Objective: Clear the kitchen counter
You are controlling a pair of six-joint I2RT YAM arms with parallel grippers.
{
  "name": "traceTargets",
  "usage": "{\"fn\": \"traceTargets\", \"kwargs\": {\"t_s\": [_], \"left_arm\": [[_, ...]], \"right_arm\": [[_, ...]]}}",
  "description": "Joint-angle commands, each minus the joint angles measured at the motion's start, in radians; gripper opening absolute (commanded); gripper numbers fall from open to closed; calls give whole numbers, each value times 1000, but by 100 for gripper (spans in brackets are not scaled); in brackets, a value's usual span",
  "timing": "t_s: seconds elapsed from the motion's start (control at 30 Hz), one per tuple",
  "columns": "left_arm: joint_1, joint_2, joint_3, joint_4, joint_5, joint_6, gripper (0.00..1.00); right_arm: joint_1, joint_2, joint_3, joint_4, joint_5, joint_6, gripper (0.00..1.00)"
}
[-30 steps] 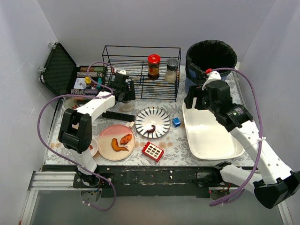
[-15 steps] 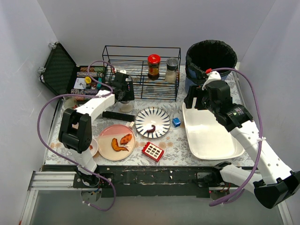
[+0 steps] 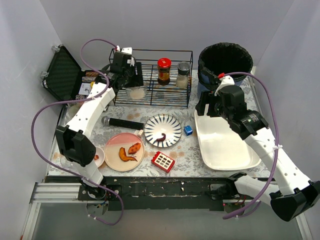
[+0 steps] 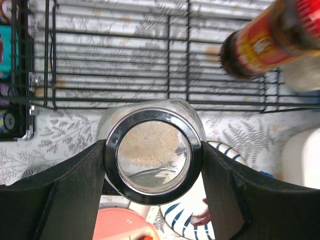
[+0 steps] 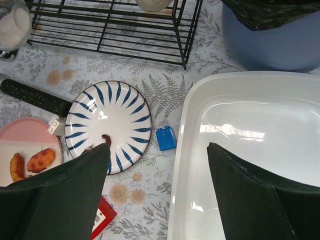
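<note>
L gripper (image 4: 153,165) is clamped on glass jar (image 3: 136,92), raised at front of wire rack (image 3: 150,50). R gripper (image 5: 157,150) hangs w/ jaws apart by white tub (image 3: 225,150). Kitchen counter (image 3: 187,150), under everything, is far from cleared: striped plate (image 3: 162,130), pink plate (image 3: 124,151), blue block (image 3: 188,130) etc. left.

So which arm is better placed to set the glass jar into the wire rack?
Left. The left gripper is clamped on the glass jar, raised right by the wire rack. The right gripper hangs open over the white tub, well off to the side.
</note>
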Motion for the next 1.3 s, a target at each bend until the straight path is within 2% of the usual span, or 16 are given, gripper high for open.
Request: {"fn": "traceTargets", "kwargs": {"t_s": [0.0,0.23,0.43,1.07,1.1,1.17,1.27], "left_arm": [[0,-55,144,-7,34,19,0],[0,109,374,11,28,56,0],[2,223,477,28,43,78,0],[0,315,477,84,40,74,1],[0,316,474,84,40,76,4],[0,313,460,90,41,78,18],[0,303,437,100,40,81,44]], "right_arm": [[-1,-3,7,47,-10,-1,87],[-1,-13,8,34,-2,-3,87],[1,-23,7,24,19,-7,87],[-1,-31,-24,29,-22,22,87],[-1,-31,-25,29,-22,22,87],[-1,-31,-25,27,-20,22,87],[-1,-28,-24,26,-20,22,87]]}}
